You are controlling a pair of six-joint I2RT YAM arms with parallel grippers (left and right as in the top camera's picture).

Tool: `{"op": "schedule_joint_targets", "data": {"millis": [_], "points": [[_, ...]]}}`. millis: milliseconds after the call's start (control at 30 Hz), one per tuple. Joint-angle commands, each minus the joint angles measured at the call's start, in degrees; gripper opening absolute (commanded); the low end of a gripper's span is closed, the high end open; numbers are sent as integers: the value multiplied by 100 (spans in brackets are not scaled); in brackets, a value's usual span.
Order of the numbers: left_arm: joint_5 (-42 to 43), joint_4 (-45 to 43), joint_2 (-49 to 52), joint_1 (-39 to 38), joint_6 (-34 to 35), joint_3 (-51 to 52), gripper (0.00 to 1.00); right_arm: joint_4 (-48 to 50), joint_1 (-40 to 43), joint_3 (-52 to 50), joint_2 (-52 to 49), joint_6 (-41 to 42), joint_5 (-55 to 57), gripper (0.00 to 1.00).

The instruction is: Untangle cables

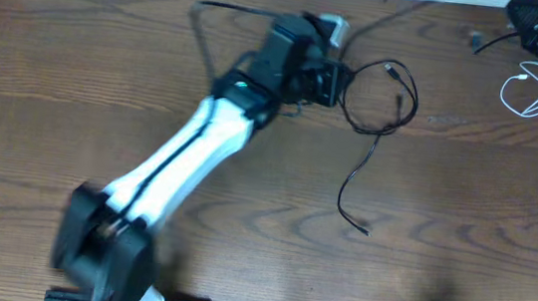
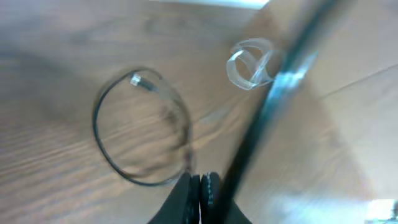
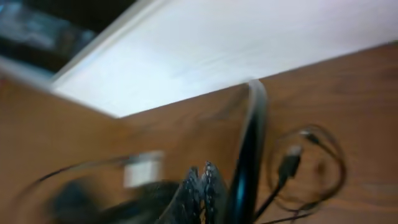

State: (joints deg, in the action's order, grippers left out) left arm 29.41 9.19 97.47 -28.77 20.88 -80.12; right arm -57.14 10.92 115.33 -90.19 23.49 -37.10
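The left gripper (image 2: 199, 186) has its fingers pressed together, and the black cable (image 2: 95, 127) runs straight into their tips, so I judge them clamped on a raised strand, well above its loop. Ahead of the fingers that loop lies open on the table (image 2: 50, 186), with its plug (image 2: 137, 80) at the far side. In the overhead view the cable's free tail trails away from the fingers to a second plug (image 1: 361, 227).

Further beyond the fingers, well apart from the loop, lies the white cable (image 2: 249, 62) — the two do not cross, as far as these views show.

The right gripper (image 3: 202, 183) also has its fingers together, with a black cable held between them. The black loop lies off to one side, not touching.
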Motion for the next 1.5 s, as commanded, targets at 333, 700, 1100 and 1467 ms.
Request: {"op": "schedule_joint_targets", "data": {"millis": [333, 700, 1100, 1467], "points": [[1582, -262, -2323, 706, 1578, -111, 8, -179, -520, -70, -1939, -527, 326, 79], [2531, -669, -2337, 1259, 1794, -111, 7, -234, -868, -70, -2129, -3150, -1928, 80], [4634, -673, -2103, 2129, 2131, -111, 7, -977, -1716, -70, -2339, -6557, -3370, 80], [5569, -671, -2096, 2496, 2142, -111, 7, -1342, -1932, -72, -2371, -7331, -4164, 76]]}}
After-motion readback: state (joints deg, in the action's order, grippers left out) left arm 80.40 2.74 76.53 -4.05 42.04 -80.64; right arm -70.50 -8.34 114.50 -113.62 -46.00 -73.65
